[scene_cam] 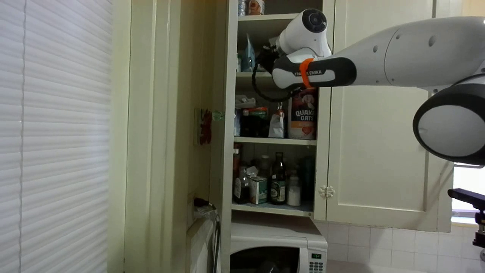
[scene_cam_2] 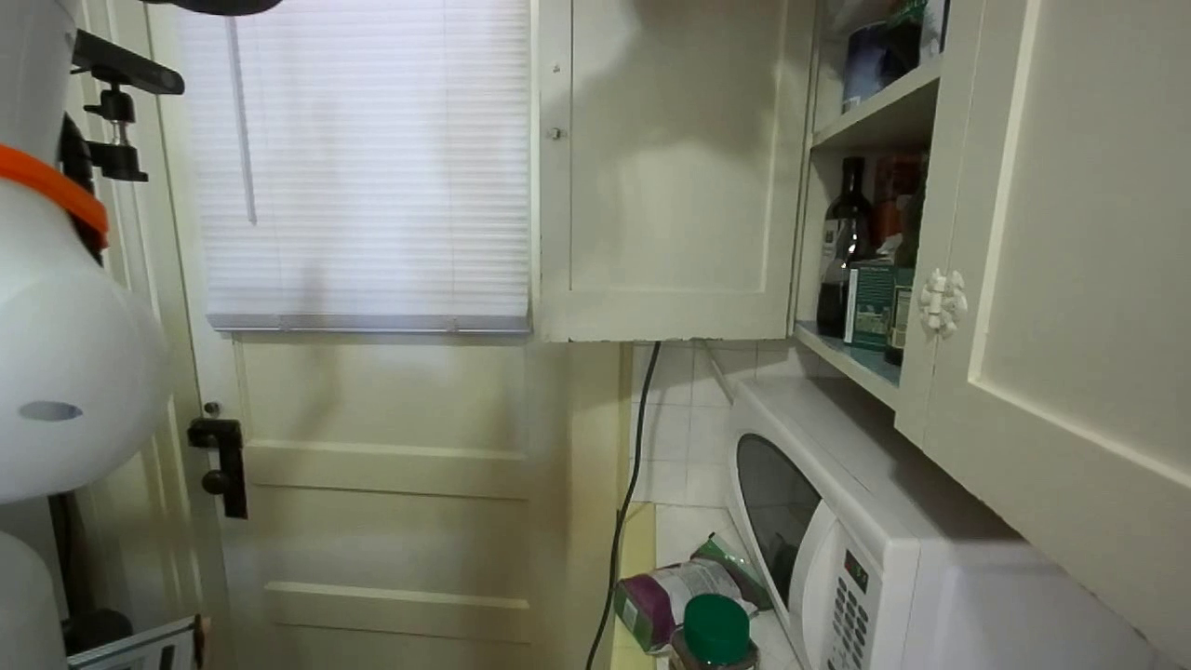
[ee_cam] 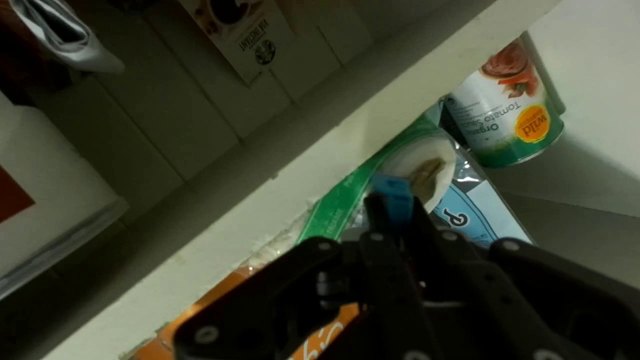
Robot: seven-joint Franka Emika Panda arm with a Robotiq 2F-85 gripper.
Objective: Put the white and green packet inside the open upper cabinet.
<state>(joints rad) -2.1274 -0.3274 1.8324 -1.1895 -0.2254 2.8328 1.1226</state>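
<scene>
In the wrist view the white and green packet (ee_cam: 350, 195) sits inside the open upper cabinet (scene_cam: 274, 141), at the shelf edge (ee_cam: 270, 210) and behind the blurred tips of the gripper (ee_cam: 400, 210); the fingers stand near one another, but whether they grip the packet I cannot tell. Its green band slants from lower left to upper right, alongside the shelf edge, with a pale oval and brown picture turned to the camera; its ends are hidden, so the long axis cannot be made out. Near it a can (ee_cam: 505, 110) reads, upside down, "Organic Tomato Sauce" and "wild". A blue packet (ee_cam: 480, 220) carries a dark letter, and across the shelf edge a box (ee_cam: 250, 35) says "VIA INSTANT". In an exterior view the gripper is at an upper shelf; lower down a canister (scene_cam: 303, 113) shows "QUAKE" and "OATS", and the arm (scene_cam: 409, 53) bears "EMIKA". In an exterior view a purple-ended bag (scene_cam_2: 689, 596), its print illegible, lies by a green-lidded jar (scene_cam_2: 716, 628) near the microwave (scene_cam_2: 875, 493).
</scene>
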